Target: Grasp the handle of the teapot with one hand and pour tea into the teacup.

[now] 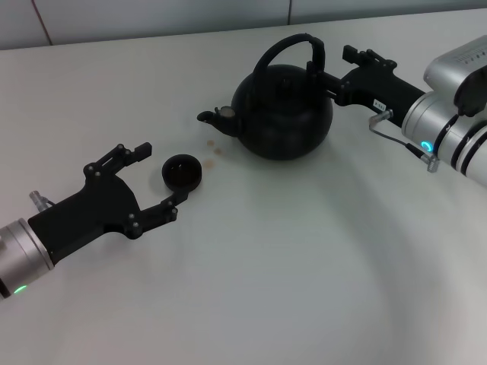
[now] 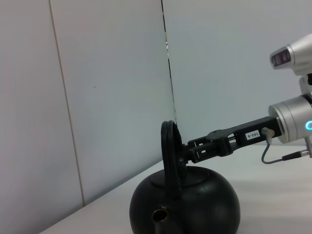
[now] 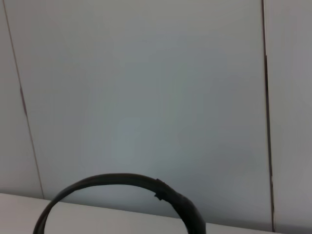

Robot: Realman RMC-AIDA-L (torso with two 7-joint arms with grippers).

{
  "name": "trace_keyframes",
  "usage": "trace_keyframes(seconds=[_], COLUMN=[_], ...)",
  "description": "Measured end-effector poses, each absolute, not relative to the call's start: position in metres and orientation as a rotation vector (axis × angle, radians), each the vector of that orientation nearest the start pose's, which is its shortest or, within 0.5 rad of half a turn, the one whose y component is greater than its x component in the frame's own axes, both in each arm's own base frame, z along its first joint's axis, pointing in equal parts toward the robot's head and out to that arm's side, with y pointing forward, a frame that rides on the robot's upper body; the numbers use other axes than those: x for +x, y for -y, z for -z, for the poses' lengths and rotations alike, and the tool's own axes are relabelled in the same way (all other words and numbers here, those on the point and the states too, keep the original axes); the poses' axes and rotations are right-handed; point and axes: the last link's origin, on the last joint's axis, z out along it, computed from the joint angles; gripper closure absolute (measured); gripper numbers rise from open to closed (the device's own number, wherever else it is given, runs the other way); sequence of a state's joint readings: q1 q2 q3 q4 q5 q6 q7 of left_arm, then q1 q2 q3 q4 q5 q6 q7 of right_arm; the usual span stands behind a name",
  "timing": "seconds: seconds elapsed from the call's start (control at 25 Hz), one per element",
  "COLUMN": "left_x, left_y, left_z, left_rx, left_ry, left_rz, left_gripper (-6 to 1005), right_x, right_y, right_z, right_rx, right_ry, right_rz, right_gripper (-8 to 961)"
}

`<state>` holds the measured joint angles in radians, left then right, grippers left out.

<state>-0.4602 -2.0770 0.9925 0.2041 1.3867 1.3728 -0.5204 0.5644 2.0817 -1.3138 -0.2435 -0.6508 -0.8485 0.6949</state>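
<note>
We see the teapot (image 1: 283, 114) sitting upright on the white table (image 1: 304, 266), toward the far side and a little right of centre, its short spout (image 1: 213, 119) pointing to our left. Our right hand (image 1: 323, 72) reaches in from the right and is opening at the thick wrapped side of the handle (image 1: 285, 47), which arches tall over the lid; in the left wrist view the same hand (image 2: 187, 152) meets the handle (image 2: 170, 146) low on the arch, just above the pot's (image 2: 185, 207) shoulder. The right wrist view shows only the top curve of the handle (image 3: 122, 179) against the pale wall panels (image 3: 146, 97). The teacup (image 1: 182, 171) stands on the table left of and nearer than the teapot, close below the spout but apart from it. Our left hand (image 1: 156, 173) is held above the table at the left with its fingers (image 1: 125, 156) spread, one on each side of the teacup; whether they touch it we cannot tell. Between the spout and the teacup are three small brownish spots (image 1: 214, 147) on the table. Nothing stands between the pot and the cup.
</note>
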Motion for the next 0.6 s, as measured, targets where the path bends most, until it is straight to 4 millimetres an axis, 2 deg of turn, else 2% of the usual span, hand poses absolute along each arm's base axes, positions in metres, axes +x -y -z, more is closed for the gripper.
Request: trace_keyframes(seconds=[0.04, 0.2, 0.4, 0.6], left_x=[-0.285, -0.285, -0.284, -0.283], left_y=[-0.295, -0.295, -0.296, -0.295], left_z=[0.061, 0.06, 0.06, 0.06], left_rx=[-2.452, -2.451, -2.45, -2.454], left_ry=[0.165, 0.163, 0.161, 0.153], left_rz=[0.771, 0.772, 0.773, 0.787], left_gripper=[136, 136, 135, 135], right_x=[0.293, 0.294, 0.289, 0.277], right_y=[-0.382, -0.377, -0.358, -0.346], right_z=[0.038, 0.031, 0.019, 0.023], right_rx=[-1.997, -1.98, -1.965, -2.074], right_ry=[-0.684, -0.662, -0.581, -0.47], right_rz=[-0.666, -0.699, -0.843, -0.896], right_gripper=[171, 173, 175, 176])
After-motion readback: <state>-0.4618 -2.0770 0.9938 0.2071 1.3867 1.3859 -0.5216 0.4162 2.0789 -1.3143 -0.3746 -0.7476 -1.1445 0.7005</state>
